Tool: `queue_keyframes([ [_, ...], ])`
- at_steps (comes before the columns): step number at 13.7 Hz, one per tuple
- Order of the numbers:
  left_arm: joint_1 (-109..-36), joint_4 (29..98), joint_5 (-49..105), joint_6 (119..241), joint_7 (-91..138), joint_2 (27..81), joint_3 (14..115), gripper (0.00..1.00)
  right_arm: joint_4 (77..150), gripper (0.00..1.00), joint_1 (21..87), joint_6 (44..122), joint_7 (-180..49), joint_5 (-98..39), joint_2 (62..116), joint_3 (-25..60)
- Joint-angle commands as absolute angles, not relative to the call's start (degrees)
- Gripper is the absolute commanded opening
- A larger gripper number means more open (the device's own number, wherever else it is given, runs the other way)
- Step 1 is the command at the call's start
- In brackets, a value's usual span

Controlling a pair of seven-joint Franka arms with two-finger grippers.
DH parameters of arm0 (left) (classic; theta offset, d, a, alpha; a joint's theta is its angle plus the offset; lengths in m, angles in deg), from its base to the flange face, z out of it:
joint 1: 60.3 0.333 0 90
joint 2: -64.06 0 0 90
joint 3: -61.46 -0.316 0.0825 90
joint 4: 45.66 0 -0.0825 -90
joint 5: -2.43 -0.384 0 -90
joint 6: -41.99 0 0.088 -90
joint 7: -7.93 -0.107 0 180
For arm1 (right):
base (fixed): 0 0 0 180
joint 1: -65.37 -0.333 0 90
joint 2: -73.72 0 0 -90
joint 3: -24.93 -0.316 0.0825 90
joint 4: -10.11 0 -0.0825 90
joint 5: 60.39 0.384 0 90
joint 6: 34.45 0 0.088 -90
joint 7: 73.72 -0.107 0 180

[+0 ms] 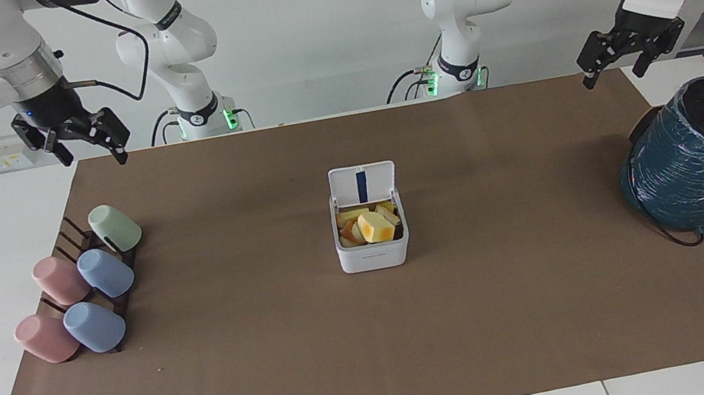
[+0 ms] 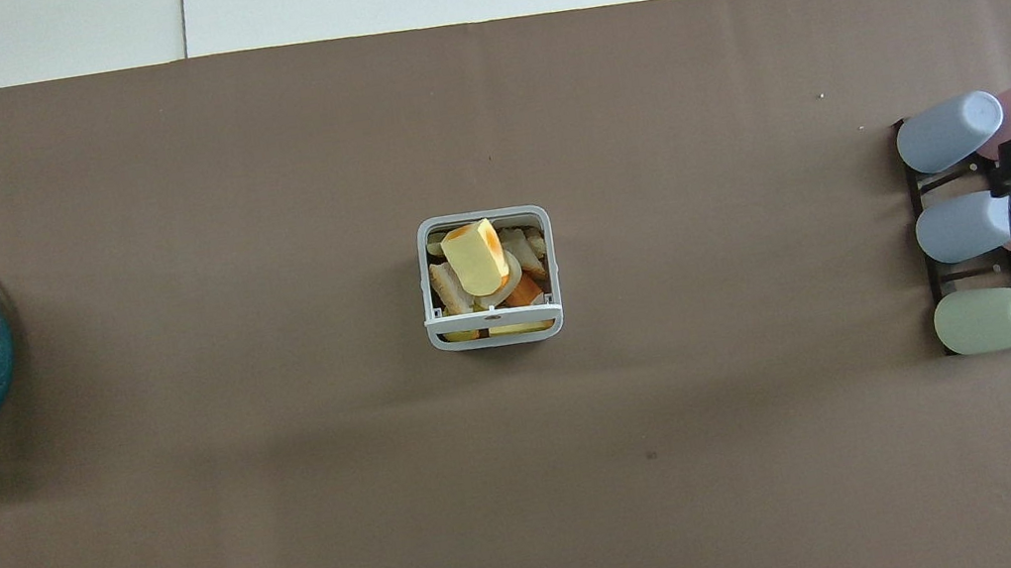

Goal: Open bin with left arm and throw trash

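Brown mat (image 1: 282, 381) covering the tabletop, bin (image 1: 374, 249) sitting mid-table, lid up, trash (image 1: 371, 226) piled inside. Looking done, probably. Left gripper (image 1: 611, 59) and right gripper (image 1: 87, 141) hanging spread and empty over the robot-side corners. Only shutting the lid remaining, maybe.

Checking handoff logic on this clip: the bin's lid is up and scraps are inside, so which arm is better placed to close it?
Neither clearly. The left gripper and right gripper both hang empty near the table's ends, similarly distant from the bin. The upright lid faces neither.
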State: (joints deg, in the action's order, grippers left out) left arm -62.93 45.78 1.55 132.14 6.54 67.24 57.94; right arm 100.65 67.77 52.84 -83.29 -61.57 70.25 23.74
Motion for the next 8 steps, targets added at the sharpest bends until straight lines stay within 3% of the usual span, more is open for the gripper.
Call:
queue_keyframes([
  [1, -62.58, 46.1, 0.68, 131.38, 6.44, 67.84, 58.38, 1.0, 101.08, 1.0, 68.09, 52.12, -82.6, -61.98, 69.51, 23.43],
  [8, -62.5, 46.8, 0.68, 131.81, 6.44, 68.11, 58.38, 1.0, 101.43, 1.0, 68.09, 51.95, -82.51, -61.36, 69.07, 23.43],
])
